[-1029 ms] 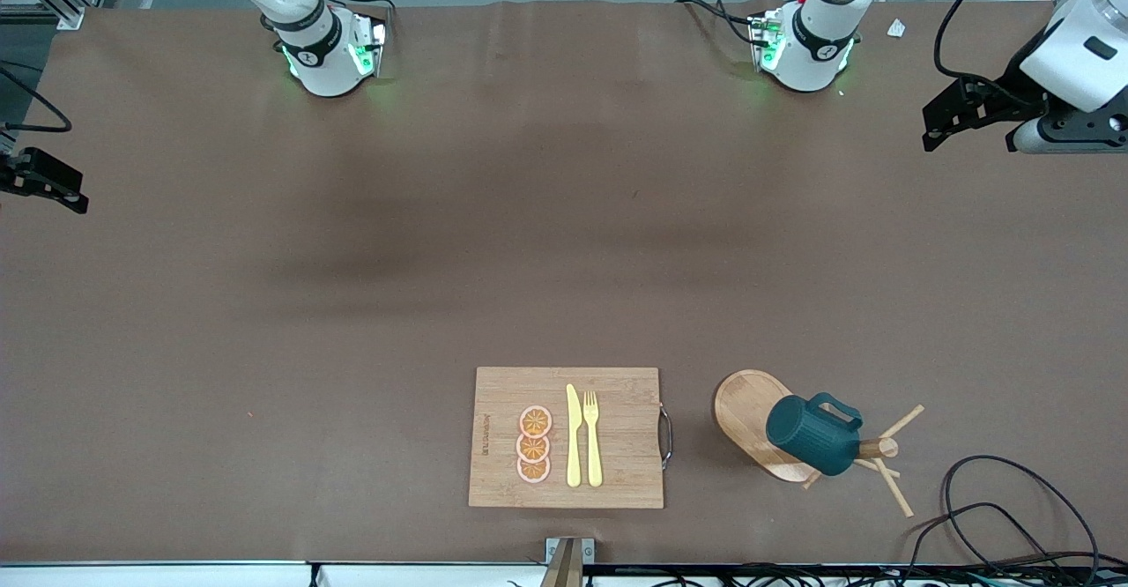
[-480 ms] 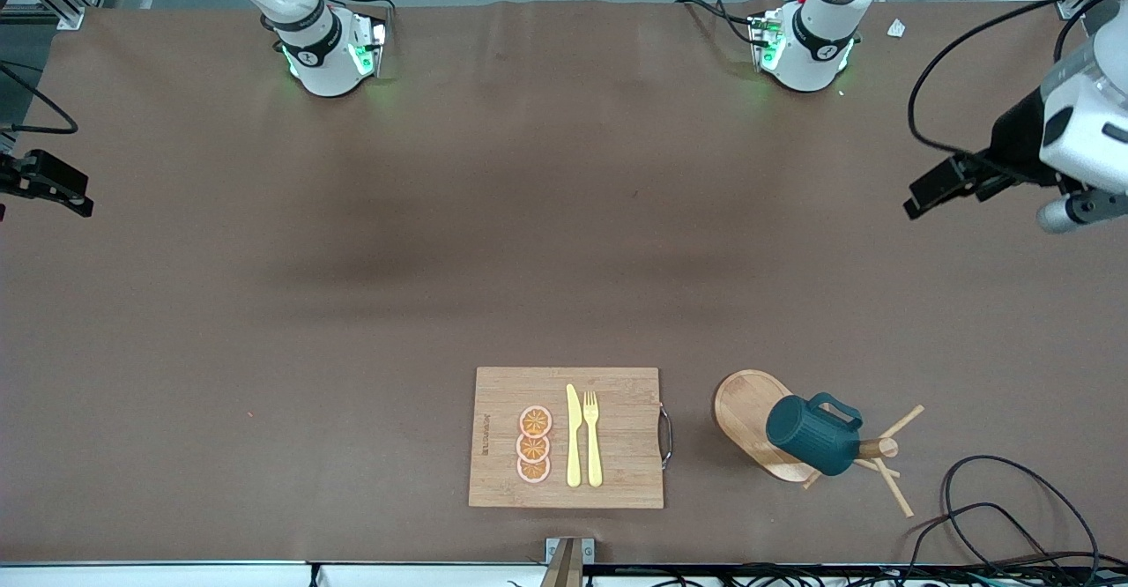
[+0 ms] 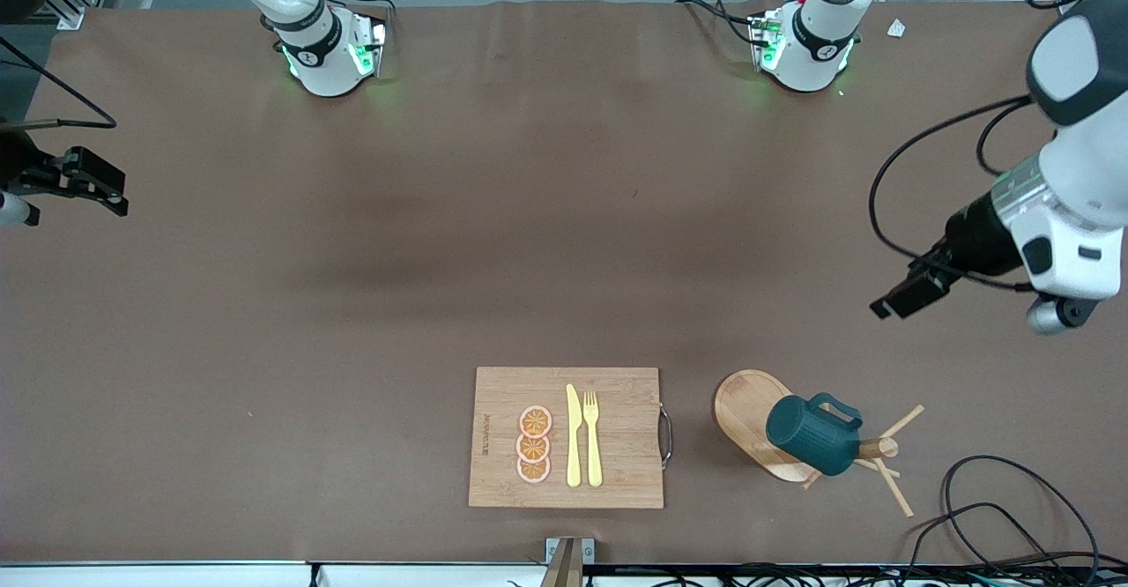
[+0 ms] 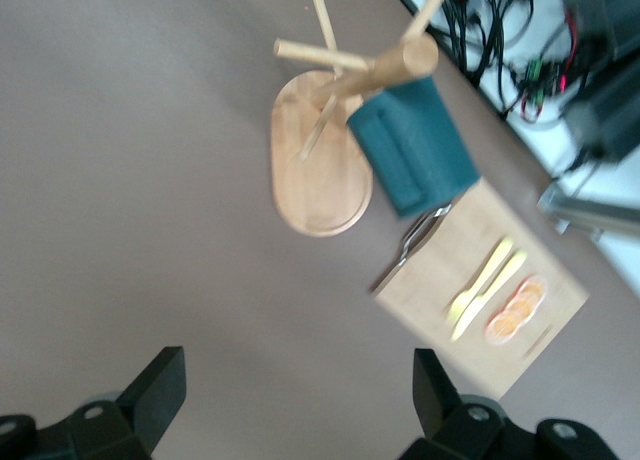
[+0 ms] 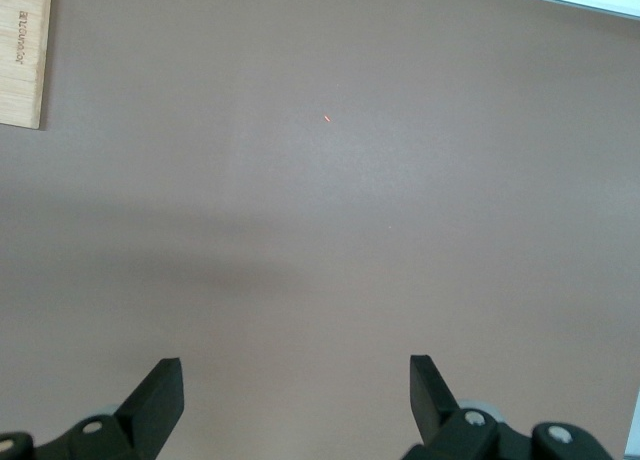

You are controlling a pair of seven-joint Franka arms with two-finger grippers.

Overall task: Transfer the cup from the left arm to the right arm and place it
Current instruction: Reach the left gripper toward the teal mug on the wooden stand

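Hanging on a peg of the wooden mug tree [image 3: 859, 450], the cup [image 3: 812, 434] lies tilted on its side, its ribbed body over the tree's oval base [image 3: 749, 411] and its handle uppermost in the front view. The tree stands near the front-camera edge of the surface [image 3: 352, 305], toward the left arm's end, with the cutting board [image 3: 493, 481] just beside it toward the right arm's end.

The left claw [image 3: 903, 298] hovers over bare surface at the left arm's end. In its wrist view both fingers [image 4: 150, 390] stand wide apart with nothing between them, and the cup [image 4: 415, 150] shows ahead of them, well apart. The cup lies nearer the front camera than the spot under the claw, and a little toward the right arm's end.

The cup's long axis runs roughly along the peg that carries it, its closed bottom pointing toward the board and away from the trunk. My judgement is that the approach turns on this: the cup must probably slide off along the peg, so the fingers would best close across the body or the rim, not along the peg's line.

The right claw [image 3: 92, 186] is over the right arm's end of the surface, well apart from the cup, fingers [image 5: 155, 390] spread and empty; it waits. The left arm is plainly the nearer one, which fits its taking the cup first.
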